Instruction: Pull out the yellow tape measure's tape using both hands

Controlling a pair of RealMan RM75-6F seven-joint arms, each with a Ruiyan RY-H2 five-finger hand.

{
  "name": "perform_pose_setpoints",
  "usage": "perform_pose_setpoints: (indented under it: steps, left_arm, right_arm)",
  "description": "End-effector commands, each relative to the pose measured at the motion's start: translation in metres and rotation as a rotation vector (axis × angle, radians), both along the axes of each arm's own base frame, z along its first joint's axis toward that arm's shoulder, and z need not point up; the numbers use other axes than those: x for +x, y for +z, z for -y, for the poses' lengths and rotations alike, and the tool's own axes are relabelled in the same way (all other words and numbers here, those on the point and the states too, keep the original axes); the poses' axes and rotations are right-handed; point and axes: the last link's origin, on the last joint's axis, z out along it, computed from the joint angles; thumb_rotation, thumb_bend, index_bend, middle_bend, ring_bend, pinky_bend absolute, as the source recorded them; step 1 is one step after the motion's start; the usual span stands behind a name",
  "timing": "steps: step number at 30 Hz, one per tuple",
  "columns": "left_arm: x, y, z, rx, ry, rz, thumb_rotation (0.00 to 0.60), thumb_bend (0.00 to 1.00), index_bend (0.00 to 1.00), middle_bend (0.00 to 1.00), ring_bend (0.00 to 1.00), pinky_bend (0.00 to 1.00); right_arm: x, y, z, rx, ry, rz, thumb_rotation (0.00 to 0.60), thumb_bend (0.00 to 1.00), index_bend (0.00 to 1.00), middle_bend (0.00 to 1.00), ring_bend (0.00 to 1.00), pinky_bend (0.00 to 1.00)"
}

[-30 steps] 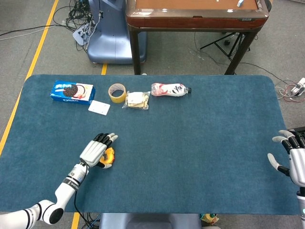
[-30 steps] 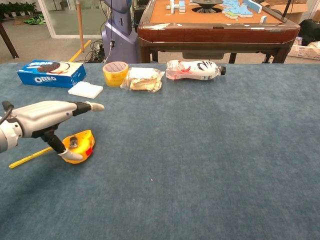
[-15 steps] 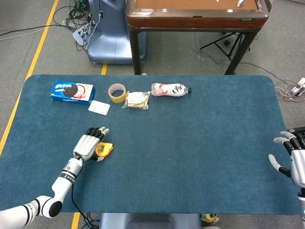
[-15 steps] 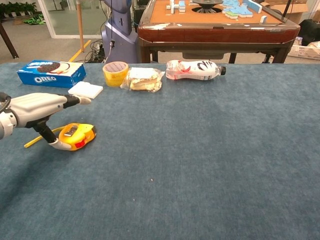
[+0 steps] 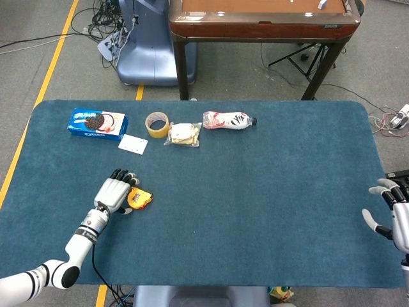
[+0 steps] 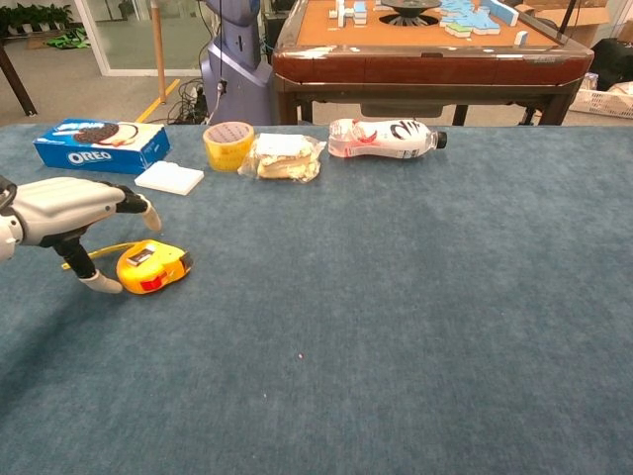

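Note:
The yellow tape measure (image 6: 153, 267) lies on the blue table, left of the middle, with a short strip of yellow tape (image 6: 107, 250) showing at its left side. In the head view the tape measure (image 5: 139, 199) lies just right of my left hand (image 5: 114, 194). My left hand (image 6: 67, 212) hovers at the case's left with its fingers apart and arched; its thumb (image 6: 97, 282) comes close to the case, which does not look gripped. My right hand (image 5: 396, 214) is open at the table's right edge, far from the tape measure, and shows only in the head view.
Along the far side of the table (image 5: 268, 192) lie an Oreo box (image 5: 97, 123), a white card (image 5: 133, 144), a roll of tape (image 5: 157, 124), a wrapped snack (image 5: 183, 134) and a bottle on its side (image 5: 229, 119). A wooden table (image 5: 262, 19) stands beyond.
My left hand carried the tape measure away from the front edge and leftward, then drew back from it; the case now lies on the table. My right hand has barely moved.

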Motion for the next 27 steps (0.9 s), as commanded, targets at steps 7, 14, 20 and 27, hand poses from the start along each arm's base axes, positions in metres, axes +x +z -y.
perform_pose_setpoints:
  steps: [7, 14, 20, 27]
  left_arm:
    - [0.003, -0.005, -0.003, -0.042, -0.016, -0.02, 0.6, 0.11, 0.23, 0.17, 0.08, 0.04]
    - [0.007, -0.01, -0.005, -0.068, -0.026, -0.022, 0.6, 0.11, 0.23, 0.17, 0.08, 0.04]
    - [0.007, -0.012, -0.007, -0.076, -0.043, -0.051, 0.6, 0.11, 0.25, 0.17, 0.08, 0.04]
    - [0.004, -0.01, -0.008, -0.081, -0.041, -0.059, 0.6, 0.11, 0.29, 0.22, 0.1, 0.04]
  right_arm:
    - [-0.002, 0.0, -0.002, 0.0, -0.009, 0.001, 0.6, 0.34, 0.38, 0.28, 0.21, 0.22]
    - [-0.001, 0.001, -0.003, -0.002, -0.014, -0.001, 0.6, 0.34, 0.38, 0.28, 0.21, 0.22]
    - [-0.001, 0.001, -0.004, -0.006, -0.02, -0.002, 0.6, 0.34, 0.38, 0.28, 0.21, 0.22]
    - [0.0, 0.001, -0.005, -0.008, -0.021, -0.006, 0.6, 0.34, 0.38, 0.28, 0.21, 0.22]
